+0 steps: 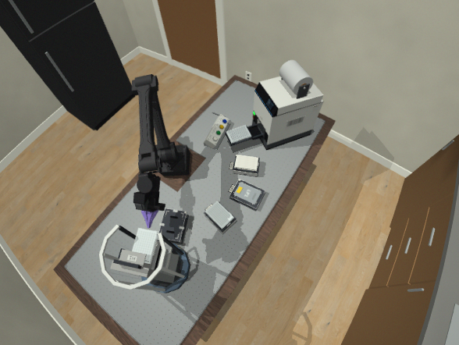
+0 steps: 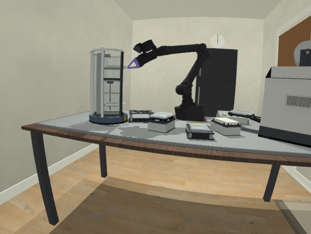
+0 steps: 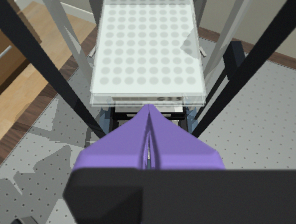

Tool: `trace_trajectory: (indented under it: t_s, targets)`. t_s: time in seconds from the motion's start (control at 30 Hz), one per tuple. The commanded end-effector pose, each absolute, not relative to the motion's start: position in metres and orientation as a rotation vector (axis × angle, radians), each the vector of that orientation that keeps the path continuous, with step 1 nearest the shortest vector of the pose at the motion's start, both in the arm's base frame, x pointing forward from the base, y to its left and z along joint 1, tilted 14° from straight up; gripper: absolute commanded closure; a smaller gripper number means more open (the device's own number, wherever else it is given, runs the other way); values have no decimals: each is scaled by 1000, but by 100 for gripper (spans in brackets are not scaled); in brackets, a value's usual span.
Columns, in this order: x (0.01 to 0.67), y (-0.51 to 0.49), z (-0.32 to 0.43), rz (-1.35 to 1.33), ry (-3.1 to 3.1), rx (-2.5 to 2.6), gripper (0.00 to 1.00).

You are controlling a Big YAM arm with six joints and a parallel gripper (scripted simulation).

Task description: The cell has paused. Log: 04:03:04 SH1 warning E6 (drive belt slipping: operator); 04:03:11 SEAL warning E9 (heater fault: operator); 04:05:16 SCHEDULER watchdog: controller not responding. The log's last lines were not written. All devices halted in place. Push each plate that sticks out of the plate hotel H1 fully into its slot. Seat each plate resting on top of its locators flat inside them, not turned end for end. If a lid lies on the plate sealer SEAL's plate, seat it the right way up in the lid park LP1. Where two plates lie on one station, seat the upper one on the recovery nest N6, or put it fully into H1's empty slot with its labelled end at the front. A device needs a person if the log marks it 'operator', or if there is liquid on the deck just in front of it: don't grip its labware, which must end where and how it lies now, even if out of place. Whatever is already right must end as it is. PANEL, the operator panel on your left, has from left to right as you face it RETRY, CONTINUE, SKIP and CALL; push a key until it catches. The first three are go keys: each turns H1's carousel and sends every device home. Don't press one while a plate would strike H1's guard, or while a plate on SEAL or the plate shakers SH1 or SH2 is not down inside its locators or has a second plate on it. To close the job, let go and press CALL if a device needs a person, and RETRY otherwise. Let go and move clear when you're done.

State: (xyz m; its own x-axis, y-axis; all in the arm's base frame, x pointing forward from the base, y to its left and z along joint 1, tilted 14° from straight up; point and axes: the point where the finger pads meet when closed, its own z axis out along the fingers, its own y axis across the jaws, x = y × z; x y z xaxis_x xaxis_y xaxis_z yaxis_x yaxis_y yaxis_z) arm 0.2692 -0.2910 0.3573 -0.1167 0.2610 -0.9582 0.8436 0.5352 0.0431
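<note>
While one arm (image 2: 185, 48) reaches hotel (image 2: 93, 79), tool (image 3: 149, 120) pinched closed, empty, just beside one protruding plate (image 3: 148, 50).

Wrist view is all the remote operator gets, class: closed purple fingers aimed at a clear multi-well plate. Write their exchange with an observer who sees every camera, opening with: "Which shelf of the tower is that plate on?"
Observer: The exterior view shows the clear multi-well plate on an upper shelf of the tall white-framed tower, its end poking out past the front post.
Operator: Is the gripper level with it?
Observer: Yes. The purple-fingered gripper points at that end from the same height, shut and holding nothing.
Operator: What stands beside the tower?
Observer: The top view shows a flat black nest right next to its base.
</note>
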Motion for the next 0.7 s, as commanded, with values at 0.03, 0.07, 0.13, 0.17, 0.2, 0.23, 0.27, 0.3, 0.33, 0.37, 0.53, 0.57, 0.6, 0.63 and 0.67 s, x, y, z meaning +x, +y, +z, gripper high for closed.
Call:
trace_trajectory:
  t_s: [0.03,0.07,0.13,0.17,0.2,0.23,0.27,0.3,0.33,0.37,0.53,0.57,0.6,0.63,0.67]
  targets:
    - [273,-294,382,-655,1617,930,100]
    - [273,-294,382,-655,1617,930,100]
    - [273,-294,382,-655,1617,930,100]
    - [273,-294,382,-655,1617,930,100]
    - [273,-294,382,-655,1617,930,100]
    - [273,-294,382,-655,1617,930,100]
    - [273,-294,382,-655,1617,930,100]
    - [276,-299,401,-665,1586,913,100]
    - [276,-301,401,-667,1585,914,100]
    - [275,-302,401,-669,1584,917,100]
    - [277,-303,402,-667,1585,915,100]
    - [277,-304,402,-668,1585,915,100]
    - [277,-305,402,-669,1584,916,100]
    - [277,-305,402,-670,1584,918,100]
    - [277,-305,402,-670,1584,918,100]
